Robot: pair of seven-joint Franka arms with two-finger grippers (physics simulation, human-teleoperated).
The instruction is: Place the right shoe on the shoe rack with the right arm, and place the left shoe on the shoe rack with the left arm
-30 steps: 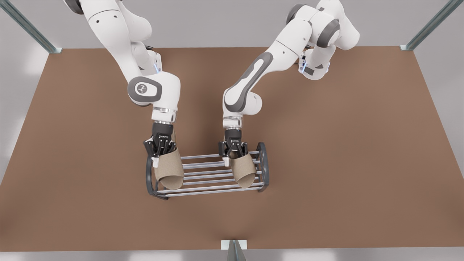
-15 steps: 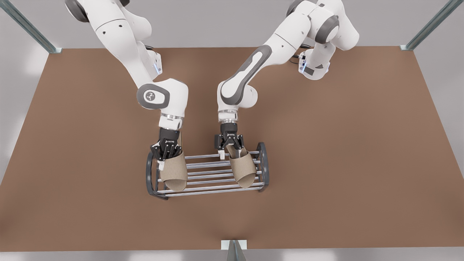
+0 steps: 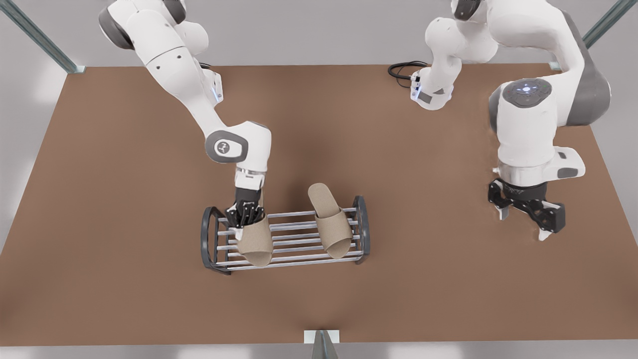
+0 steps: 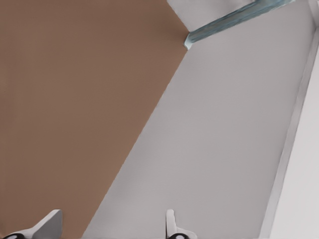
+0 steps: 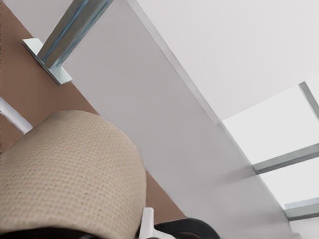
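You handle a light, soft fabric slipper, best taken by its wide band or heel edge, since the flat sole flexes; the right gripper (image 3: 245, 215) is clamped on the right shoe (image 3: 255, 242) over the shoe rack (image 3: 360, 227) near the worktop's front edge. The left shoe (image 3: 329, 222) rests on the bars; the left gripper (image 3: 523, 224) hangs empty, fingers spread wide, near the worktop's side edge.

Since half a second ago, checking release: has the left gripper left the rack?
Yes. The left gripper, open, now hangs far off the rack's front-view right end, its slipper left there.
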